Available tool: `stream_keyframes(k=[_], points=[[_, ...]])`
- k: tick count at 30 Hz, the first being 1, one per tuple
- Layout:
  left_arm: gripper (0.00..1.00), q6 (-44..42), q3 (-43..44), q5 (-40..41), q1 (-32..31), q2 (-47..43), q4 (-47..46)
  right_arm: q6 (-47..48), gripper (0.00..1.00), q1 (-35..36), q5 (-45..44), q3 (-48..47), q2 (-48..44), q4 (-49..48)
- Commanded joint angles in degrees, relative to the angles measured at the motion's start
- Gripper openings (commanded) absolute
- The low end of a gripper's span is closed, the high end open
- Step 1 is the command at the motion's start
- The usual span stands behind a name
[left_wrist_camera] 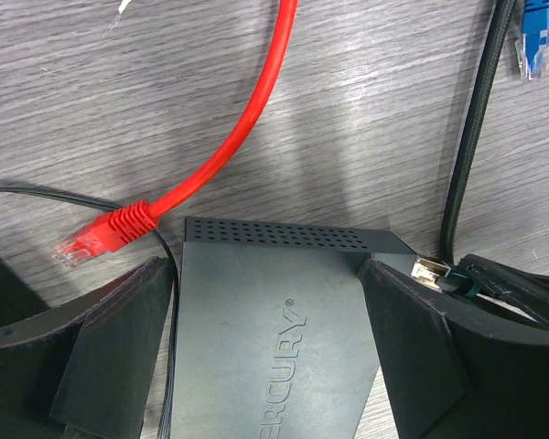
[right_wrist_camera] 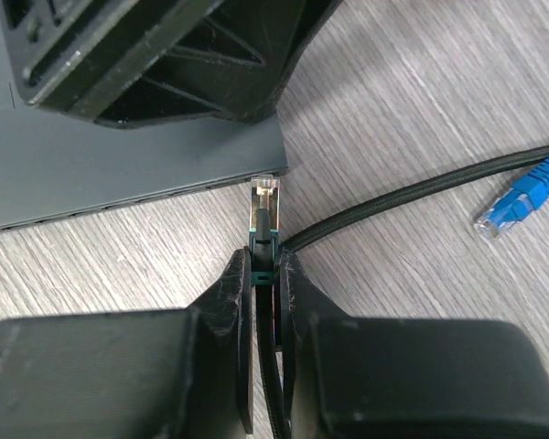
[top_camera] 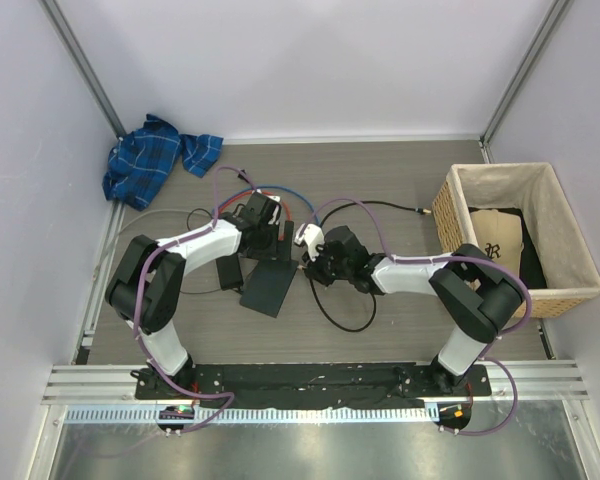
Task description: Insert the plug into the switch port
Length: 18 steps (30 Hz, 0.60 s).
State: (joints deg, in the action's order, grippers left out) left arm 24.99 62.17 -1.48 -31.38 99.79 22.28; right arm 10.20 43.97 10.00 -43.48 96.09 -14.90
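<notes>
The right claw [right_wrist_camera: 265, 274] pinches a clear-tipped plug [right_wrist_camera: 264, 206] on black cord – its tip just beside the flat dark grey switch box [right_wrist_camera: 119, 174]. The left claw [left_wrist_camera: 265, 320] straddles that box, jaws wide.

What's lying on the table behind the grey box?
Behind the grey box lie a red cable with its plug, a blue plug and a black cord. Anything under the box is hidden.

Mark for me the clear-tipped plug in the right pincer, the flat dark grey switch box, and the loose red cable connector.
clear-tipped plug [right_wrist_camera: 264, 203]: right wrist view, on its gold-contact tip.
flat dark grey switch box [left_wrist_camera: 265, 320]: left wrist view, on its top face.
loose red cable connector [left_wrist_camera: 96, 240]: left wrist view, on its ribbed boot.
</notes>
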Motion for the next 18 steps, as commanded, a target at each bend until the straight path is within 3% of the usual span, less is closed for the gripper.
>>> stream_keyframes(k=[1,18], points=[[0.89,-0.91,-1.18,-2.48,-0.53,0.67,0.66,0.88,0.01,-0.02,1.51,-1.69,0.85,-2.24],[0.89,-0.91,-1.09,-3.45,-0.62,0.93,0.83,3.34,0.01,1.30,1.34,-3.10,0.94,-0.75]])
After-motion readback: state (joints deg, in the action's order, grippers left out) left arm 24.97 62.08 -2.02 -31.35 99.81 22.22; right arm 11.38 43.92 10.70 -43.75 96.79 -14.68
